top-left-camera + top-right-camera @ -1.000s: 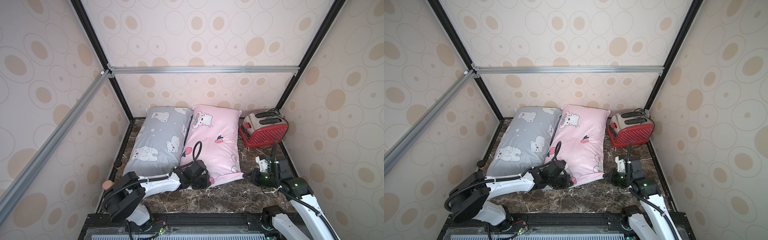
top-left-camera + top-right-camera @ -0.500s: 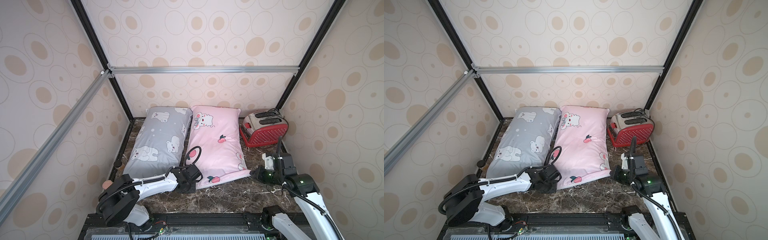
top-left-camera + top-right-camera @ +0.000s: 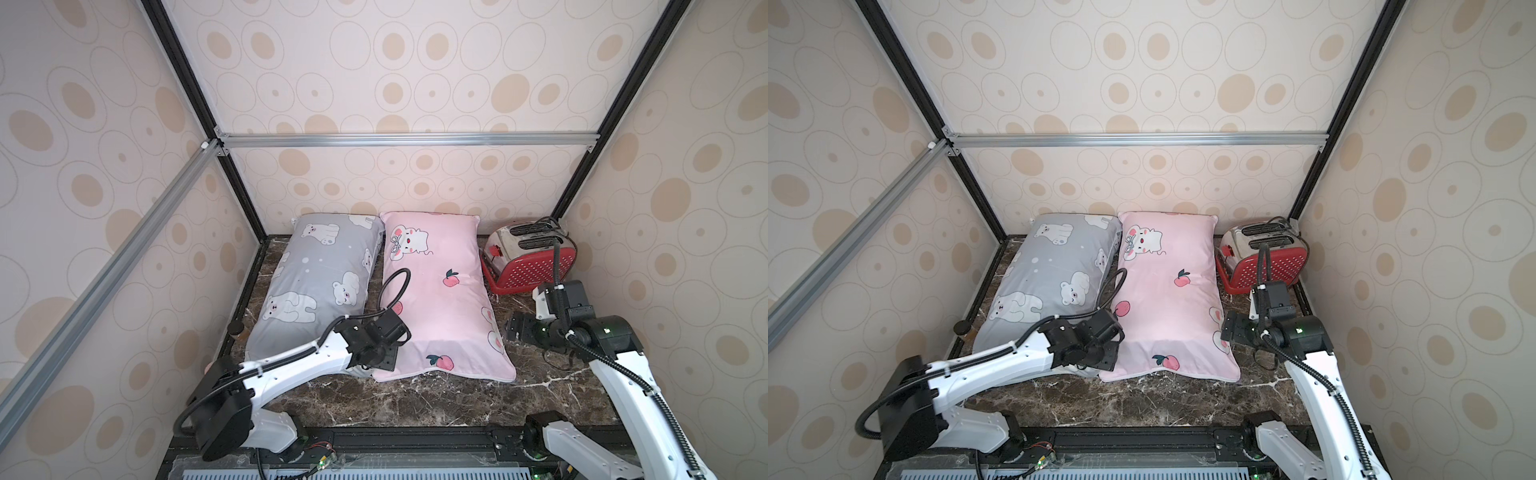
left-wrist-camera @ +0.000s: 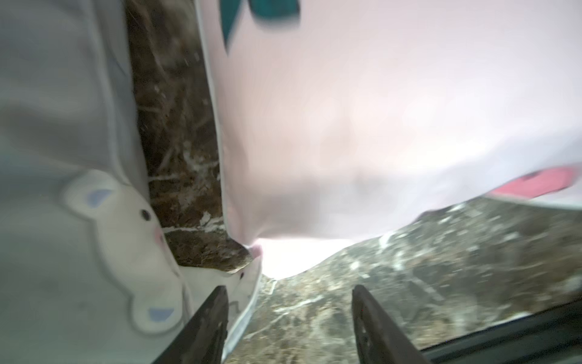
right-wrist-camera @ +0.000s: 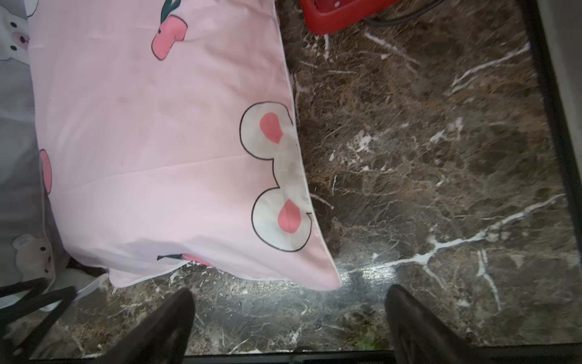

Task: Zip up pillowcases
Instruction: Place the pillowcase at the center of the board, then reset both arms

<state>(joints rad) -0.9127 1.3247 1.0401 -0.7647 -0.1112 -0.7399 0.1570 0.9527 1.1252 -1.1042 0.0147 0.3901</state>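
Two pillowcases lie side by side in both top views, the grey pillowcase [image 3: 320, 282] with white bears on the left and the pink pillowcase [image 3: 440, 299] with peaches on the right. My left gripper [image 3: 385, 360] sits at the pink one's near left corner, in the gap between the two. In the left wrist view the left gripper [image 4: 289, 293] is open over bare marble, one finger [image 4: 214, 318] lying against the grey fabric. My right gripper [image 3: 515, 331] hovers beside the pink pillowcase's right edge. In the right wrist view the right gripper [image 5: 289, 299] is wide open, empty, just short of the pink corner [image 5: 327, 277].
A red toaster [image 3: 528, 257] with its black cord stands at the back right, close behind my right arm. The dark marble tabletop [image 3: 436, 403] is walled on three sides. A black rail [image 3: 415, 436] runs along the front edge. A small black knob [image 3: 235, 327] sits at the left edge.
Both grippers have gone from shut to open. The pink pillowcase, skewed at first, then pulled straight, now lies flat and released. My right gripper has drawn back to the right.
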